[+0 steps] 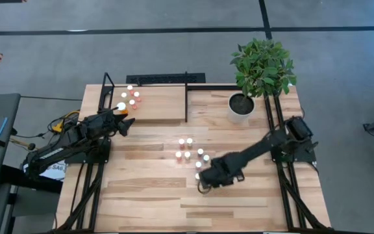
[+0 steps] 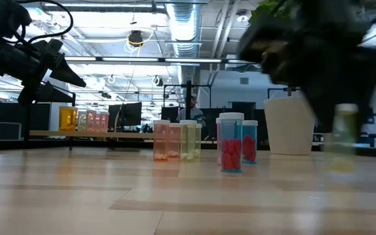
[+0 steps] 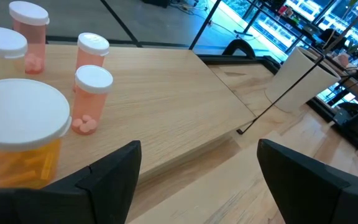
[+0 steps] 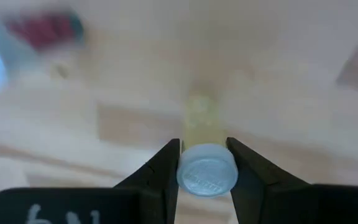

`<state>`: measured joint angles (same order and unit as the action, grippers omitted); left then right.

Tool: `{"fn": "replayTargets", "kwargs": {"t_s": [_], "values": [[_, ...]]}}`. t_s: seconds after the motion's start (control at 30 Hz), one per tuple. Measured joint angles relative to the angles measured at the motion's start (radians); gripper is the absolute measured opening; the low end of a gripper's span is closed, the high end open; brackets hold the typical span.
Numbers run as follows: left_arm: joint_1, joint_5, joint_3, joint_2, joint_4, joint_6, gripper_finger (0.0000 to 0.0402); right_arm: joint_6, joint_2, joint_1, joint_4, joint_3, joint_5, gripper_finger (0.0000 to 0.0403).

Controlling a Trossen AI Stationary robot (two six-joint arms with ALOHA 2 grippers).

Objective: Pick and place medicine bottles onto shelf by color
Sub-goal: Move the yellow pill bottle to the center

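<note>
My right gripper (image 1: 204,181) hangs over the table's middle, nearer the front than a cluster of white-capped medicine bottles (image 1: 188,151), and is shut on a yellowish bottle (image 2: 346,138). The cluster stands upright on the tabletop: orange, yellow-green, red and blue ones (image 2: 204,140). Several more bottles (image 1: 132,97) stand on the light-wood shelf (image 1: 164,107) at the far left; an orange one and pinkish ones show in the left wrist view (image 3: 18,140). My left gripper (image 1: 126,123) waits open at the shelf's near left corner, touching nothing. My right gripper pinches the yellowish bottle's white cap (image 4: 207,173) between its two fingers (image 4: 166,169), one on each side. The fingers come from above, pointing steeply down. The bottle hangs upright below them and looks clear of the tabletop.
A white pot (image 1: 241,107) with a green plant stands at the far right, beside the black frame rails at the table's right side. Bare planks lie along the table's near edge (image 1: 193,208). Beyond the table is an office room.
</note>
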<state>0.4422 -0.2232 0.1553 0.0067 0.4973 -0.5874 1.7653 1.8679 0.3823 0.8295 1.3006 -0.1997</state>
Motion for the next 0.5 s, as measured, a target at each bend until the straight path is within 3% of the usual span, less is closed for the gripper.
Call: {"fn": "replayTargets", "kwargs": {"t_s": [0.2,0.5], "values": [[0.000,0.000,0.000,0.000,0.000,0.000,0.0309,-0.022,0.000,-0.082,-0.029,0.000,0.000,0.0127],[0.000,0.000,0.000,0.000,0.000,0.000,0.0309,-0.020,0.000,-0.112,-0.018,0.037,0.047,0.0127]]}}
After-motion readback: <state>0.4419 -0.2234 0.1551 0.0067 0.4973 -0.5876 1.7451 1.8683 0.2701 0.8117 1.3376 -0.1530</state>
